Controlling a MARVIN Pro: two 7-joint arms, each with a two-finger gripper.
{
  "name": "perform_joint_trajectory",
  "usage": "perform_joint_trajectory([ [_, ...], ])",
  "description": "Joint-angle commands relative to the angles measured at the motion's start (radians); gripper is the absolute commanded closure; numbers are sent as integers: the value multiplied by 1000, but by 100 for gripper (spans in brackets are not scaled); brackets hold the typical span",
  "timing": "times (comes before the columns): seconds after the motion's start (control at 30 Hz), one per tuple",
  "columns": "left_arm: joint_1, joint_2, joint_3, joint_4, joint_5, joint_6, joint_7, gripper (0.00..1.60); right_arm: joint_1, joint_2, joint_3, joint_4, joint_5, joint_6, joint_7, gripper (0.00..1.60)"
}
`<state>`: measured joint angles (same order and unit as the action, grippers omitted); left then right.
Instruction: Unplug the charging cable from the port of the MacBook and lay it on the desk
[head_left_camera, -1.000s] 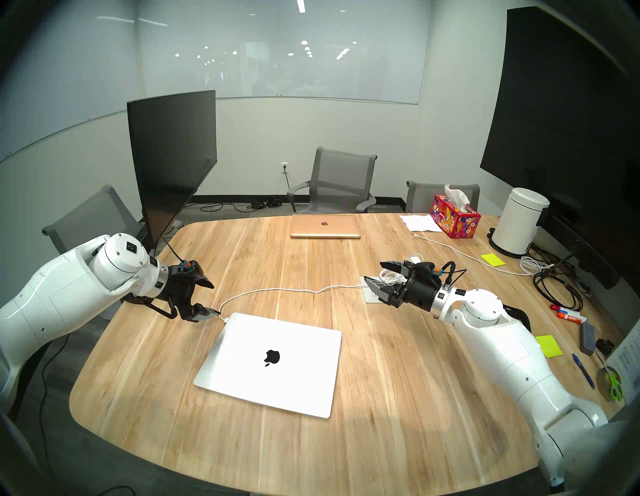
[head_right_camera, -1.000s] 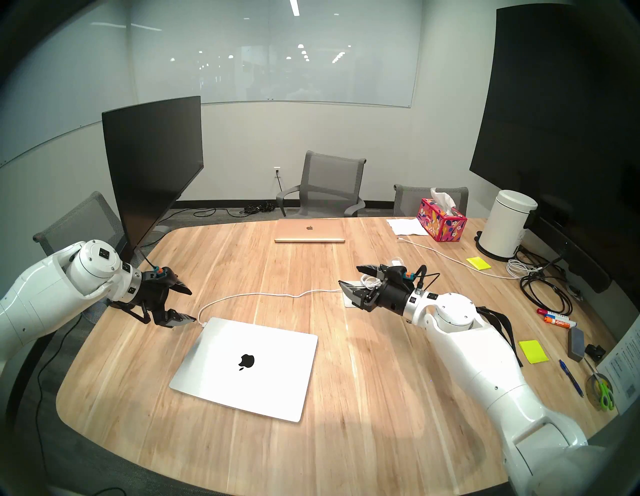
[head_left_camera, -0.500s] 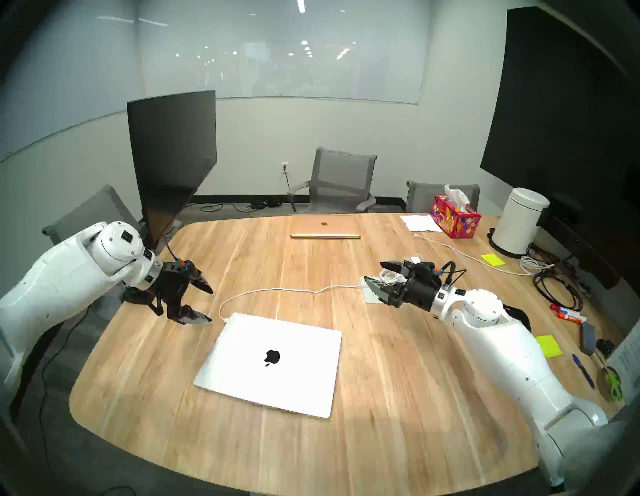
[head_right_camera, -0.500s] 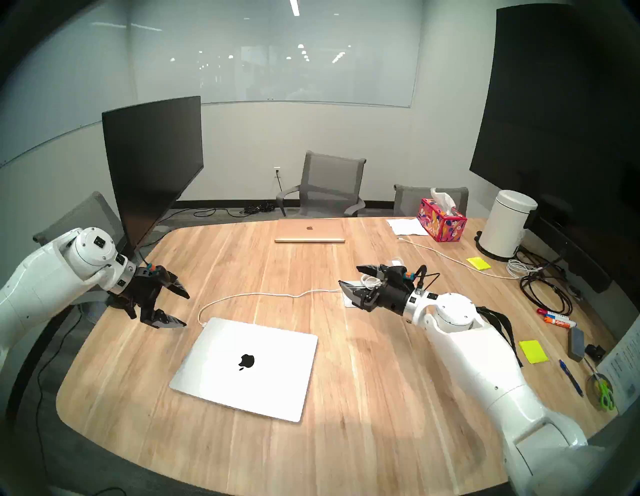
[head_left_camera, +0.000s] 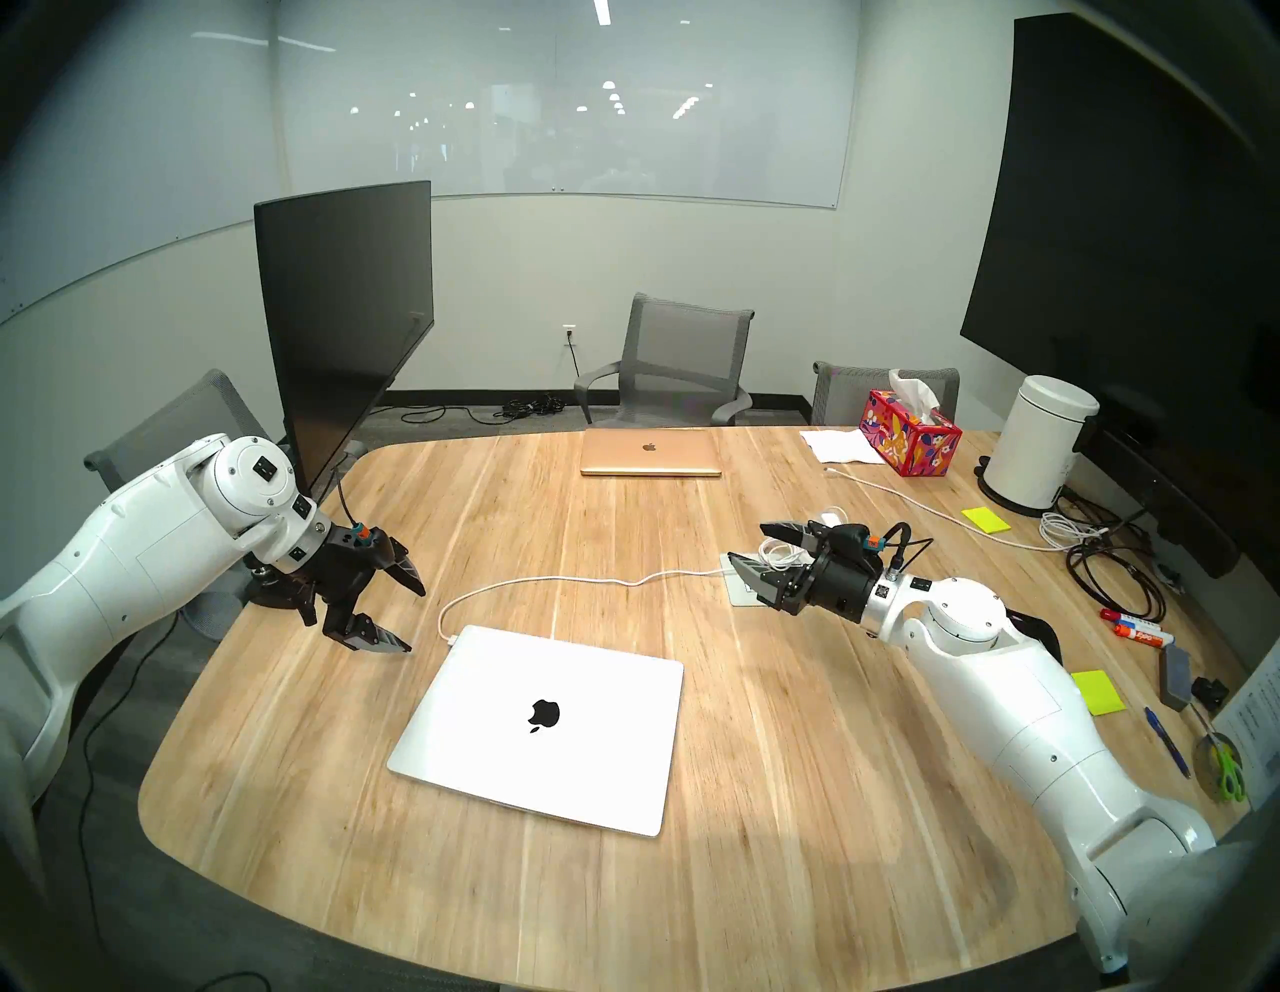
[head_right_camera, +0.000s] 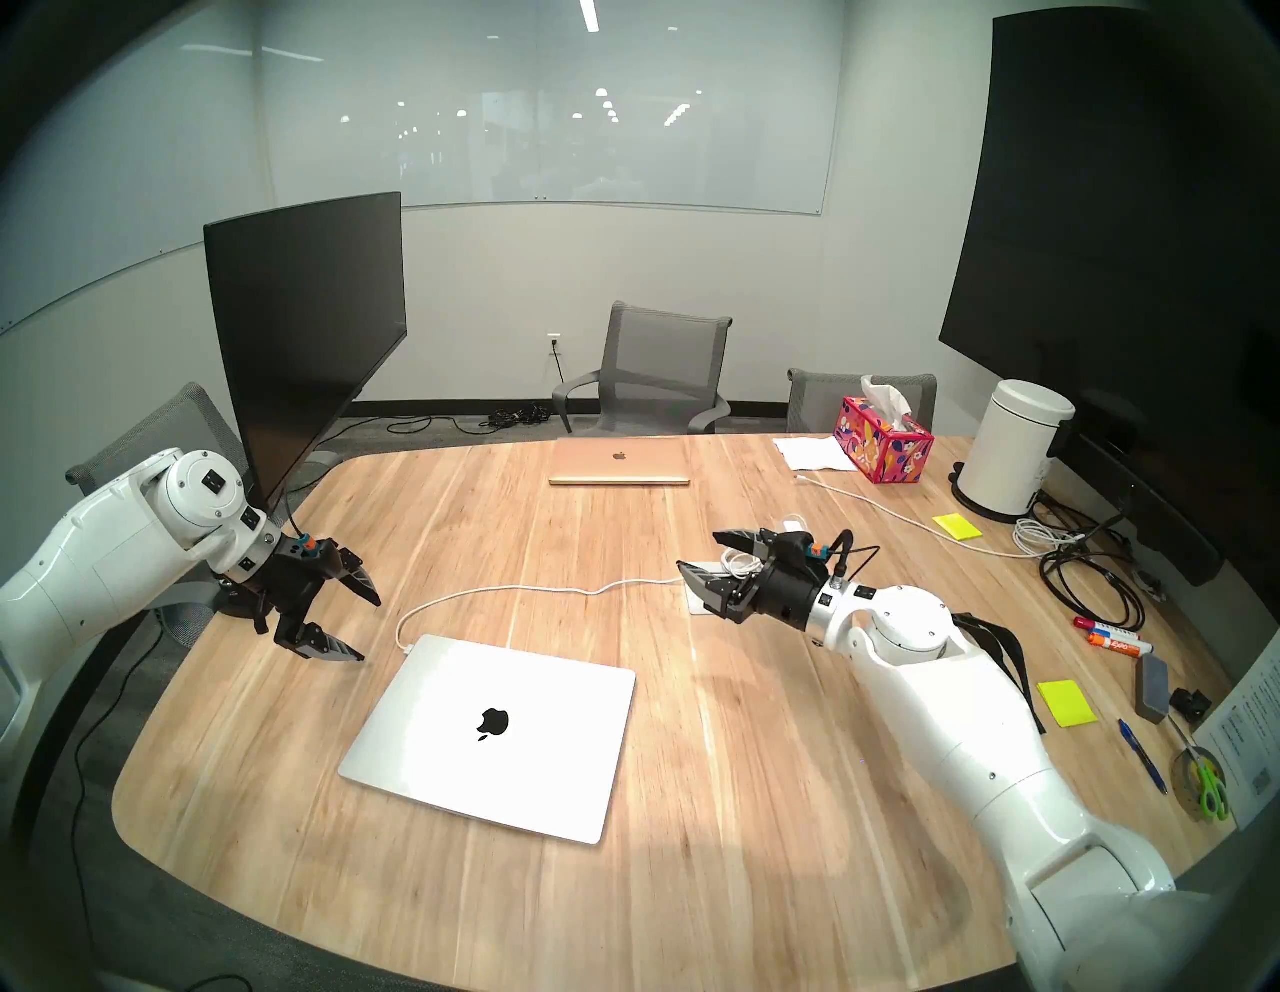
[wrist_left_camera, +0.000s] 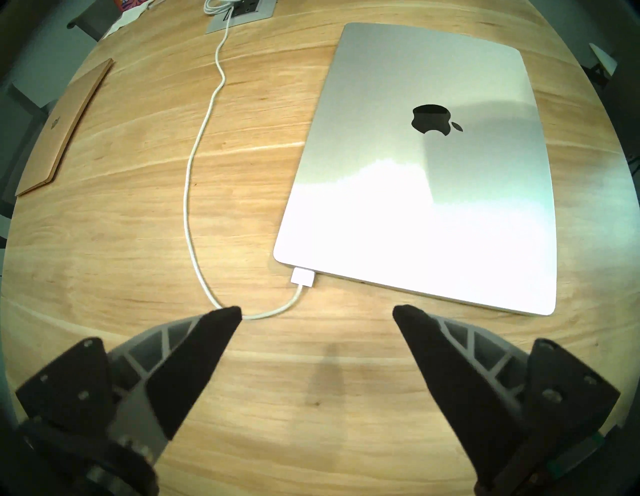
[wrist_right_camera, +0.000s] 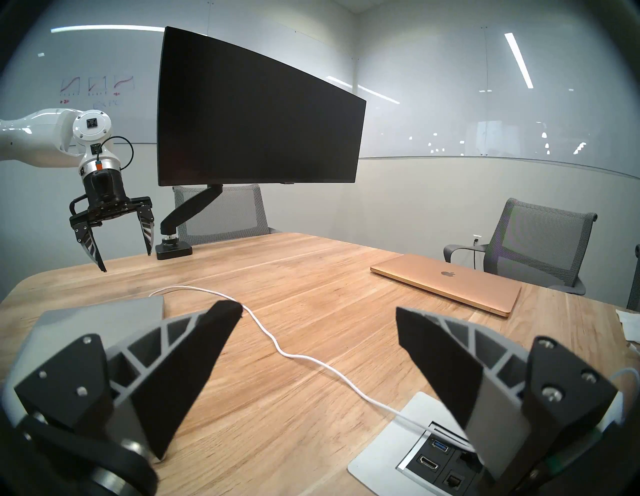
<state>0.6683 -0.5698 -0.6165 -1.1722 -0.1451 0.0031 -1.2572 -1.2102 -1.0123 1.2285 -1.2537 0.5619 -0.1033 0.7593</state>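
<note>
The silver MacBook (head_left_camera: 540, 727) lies closed on the light-wood desk (head_left_camera: 796, 762). The white charging cable (head_left_camera: 554, 582) runs from a desk power box to its small plug (wrist_left_camera: 303, 277), which sits in the port at the MacBook's (wrist_left_camera: 433, 173) far left corner. My left gripper (head_left_camera: 417, 621) is open and empty. It hovers just left of the plug, tilted down, touching nothing; in the left wrist view (wrist_left_camera: 317, 313) the cable loops past its left fingertip (wrist_left_camera: 221, 322). My right gripper (head_left_camera: 745, 544) is open and empty above the power box.
A rose-gold laptop (head_left_camera: 650, 454) lies at the far edge. A black monitor (head_left_camera: 346, 312) on an arm stands at the far left. The power box (wrist_right_camera: 415, 446) is under my right gripper. Tissue box (head_left_camera: 909, 433), white canister (head_left_camera: 1042, 443), coiled cords (head_left_camera: 1108, 568) and markers crowd the right side.
My left gripper has drawn back to the left, away from the plug it was near, and tilted down. The cable is still plugged in. The right arm has not moved.
</note>
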Motion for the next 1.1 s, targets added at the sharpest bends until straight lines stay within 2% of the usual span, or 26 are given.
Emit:
perform_joint_trajectory([
  [0.0,-48,-71,1,45,25,-27,-5,0,13,1,7,-16,4,2,-1,0],
  [0.17,-61,-112,14,94,75,-44,10,0,13,1,7,-16,4,2,-1,0],
  [0.5,-65,-157,34,147,139,-50,43,0,13,1,7,-17,4,2,-1,0],
  [1.07,-75,-223,56,221,195,-71,52,0,13,1,8,-17,4,3,-1,0],
])
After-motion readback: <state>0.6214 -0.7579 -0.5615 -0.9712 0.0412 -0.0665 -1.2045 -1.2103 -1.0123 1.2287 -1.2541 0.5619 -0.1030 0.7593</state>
